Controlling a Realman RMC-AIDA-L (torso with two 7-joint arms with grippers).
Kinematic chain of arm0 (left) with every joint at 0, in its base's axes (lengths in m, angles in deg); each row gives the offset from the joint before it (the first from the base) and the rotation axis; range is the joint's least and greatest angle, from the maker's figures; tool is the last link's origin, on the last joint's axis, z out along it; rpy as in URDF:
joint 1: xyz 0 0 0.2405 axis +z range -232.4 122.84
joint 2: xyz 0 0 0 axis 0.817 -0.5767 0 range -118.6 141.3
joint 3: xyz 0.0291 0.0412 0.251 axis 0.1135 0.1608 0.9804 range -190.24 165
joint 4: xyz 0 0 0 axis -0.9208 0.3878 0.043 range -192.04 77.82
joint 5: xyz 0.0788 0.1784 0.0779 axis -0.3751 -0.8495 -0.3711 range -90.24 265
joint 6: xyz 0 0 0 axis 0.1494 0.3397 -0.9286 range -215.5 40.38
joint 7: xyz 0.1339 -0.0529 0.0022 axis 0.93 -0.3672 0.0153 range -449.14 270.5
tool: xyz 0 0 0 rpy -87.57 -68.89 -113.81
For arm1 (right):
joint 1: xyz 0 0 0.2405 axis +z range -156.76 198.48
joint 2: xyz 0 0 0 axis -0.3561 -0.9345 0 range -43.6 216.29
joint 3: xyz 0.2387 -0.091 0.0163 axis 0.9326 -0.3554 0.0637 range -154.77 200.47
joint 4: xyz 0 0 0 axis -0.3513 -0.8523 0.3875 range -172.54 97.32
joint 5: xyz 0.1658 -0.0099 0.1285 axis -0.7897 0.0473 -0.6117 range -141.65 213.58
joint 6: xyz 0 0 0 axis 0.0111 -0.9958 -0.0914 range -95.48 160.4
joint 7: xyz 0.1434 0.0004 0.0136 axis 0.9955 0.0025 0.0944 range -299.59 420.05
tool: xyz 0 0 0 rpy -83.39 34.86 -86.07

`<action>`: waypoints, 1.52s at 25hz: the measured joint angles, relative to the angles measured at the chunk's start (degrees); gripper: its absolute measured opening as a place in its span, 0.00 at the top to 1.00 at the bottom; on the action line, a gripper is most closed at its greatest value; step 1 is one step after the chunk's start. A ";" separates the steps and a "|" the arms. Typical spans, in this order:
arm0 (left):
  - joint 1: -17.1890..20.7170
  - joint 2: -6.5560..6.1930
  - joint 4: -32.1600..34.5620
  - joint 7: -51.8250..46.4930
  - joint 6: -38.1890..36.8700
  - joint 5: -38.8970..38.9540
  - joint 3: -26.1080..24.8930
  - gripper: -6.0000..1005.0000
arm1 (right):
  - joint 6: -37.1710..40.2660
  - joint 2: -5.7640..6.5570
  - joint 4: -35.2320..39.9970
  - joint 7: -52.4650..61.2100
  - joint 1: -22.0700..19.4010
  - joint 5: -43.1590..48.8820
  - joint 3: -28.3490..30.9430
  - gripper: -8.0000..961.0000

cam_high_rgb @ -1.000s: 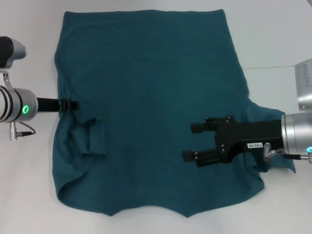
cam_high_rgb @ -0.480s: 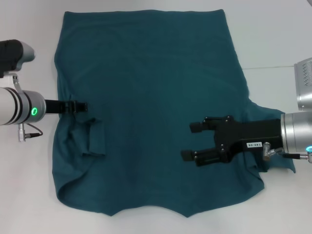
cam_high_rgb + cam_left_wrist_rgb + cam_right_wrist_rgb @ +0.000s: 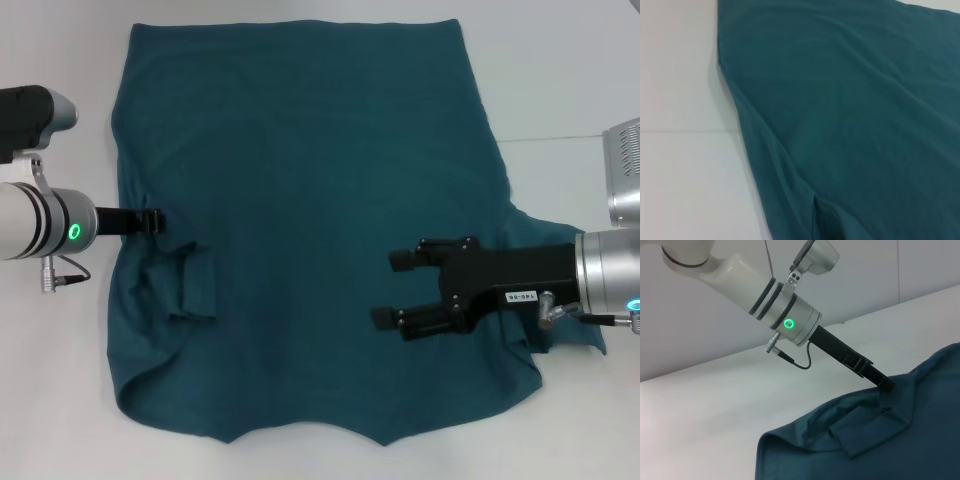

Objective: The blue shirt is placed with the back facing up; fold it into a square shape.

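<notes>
The blue shirt [image 3: 320, 150] lies spread flat on the white table [image 3: 60, 400], plain side up. Its left sleeve [image 3: 185, 285] is folded inward onto the body. My left gripper [image 3: 152, 221] is at the shirt's left edge just above that folded sleeve. In the right wrist view the left gripper [image 3: 885, 382] shows as one narrow bar, its tip sunk into fabric that rises to it beside the sleeve [image 3: 865, 427]. My right gripper [image 3: 390, 290] hovers open over the shirt's lower right part, holding nothing. The left wrist view shows only the shirt [image 3: 865, 100] and table.
The right sleeve [image 3: 540, 228] sticks out beneath my right arm. A grey vented housing [image 3: 625, 170] sits at the right edge. A table seam [image 3: 560, 137] runs right of the shirt. Bare white table surrounds the shirt.
My left arm has shifted a little to the right and its tip has dipped toward the shirt's edge. The right gripper and the shirt have stayed still.
</notes>
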 joint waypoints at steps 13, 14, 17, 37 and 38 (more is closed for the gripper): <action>-0.90 1.02 -0.13 1.05 2.48 -0.11 0.25 0.95 | -0.02 0.00 -0.24 0.10 0.09 0.00 0.35 0.02; -1.21 1.08 -0.13 1.06 2.43 -0.11 0.26 0.96 | -0.08 0.00 -0.25 0.07 0.09 0.00 0.35 0.02; -2.25 1.38 -0.02 0.97 2.35 -0.09 0.15 0.98 | -0.16 0.00 -0.31 -0.01 0.09 -0.39 0.15 0.02; -3.74 3.51 -0.69 -0.34 11.79 4.52 -0.47 0.78 | -0.25 0.00 -0.43 -0.29 0.00 -0.71 0.01 0.06; -3.74 3.40 -0.86 -0.34 11.71 4.55 -0.47 0.75 | -0.23 0.00 -0.44 -0.29 0.01 -0.71 0.01 0.06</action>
